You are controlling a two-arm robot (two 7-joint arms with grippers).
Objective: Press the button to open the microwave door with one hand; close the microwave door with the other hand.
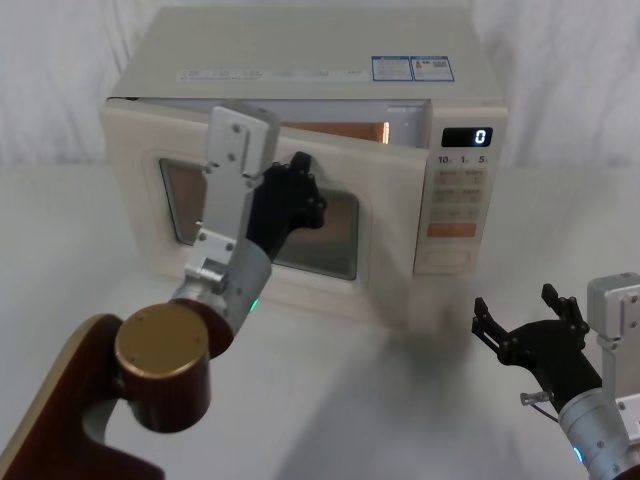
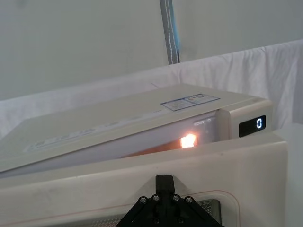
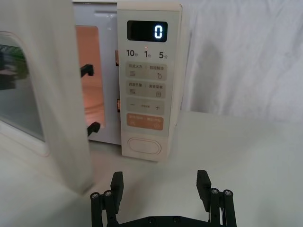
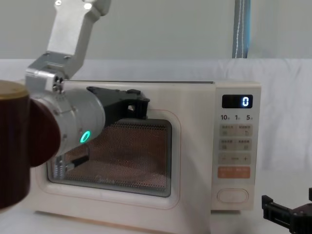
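Observation:
The cream microwave stands at the back of the table, its display reading 0. The microwave door hangs partly open, swung out on its right side, and the cavity light glows in the gap. My left gripper is shut, with its tip against the door's front just above the window. In the left wrist view the door's top edge lies right behind that tip. The button sits at the bottom of the control panel. My right gripper is open, low in front of the button and apart from it.
The orange key and small beige keys sit above the button. White cloth covers the table and hangs behind it. My left arm's brown link fills the near left. Two black door latches stick out of the door's free edge.

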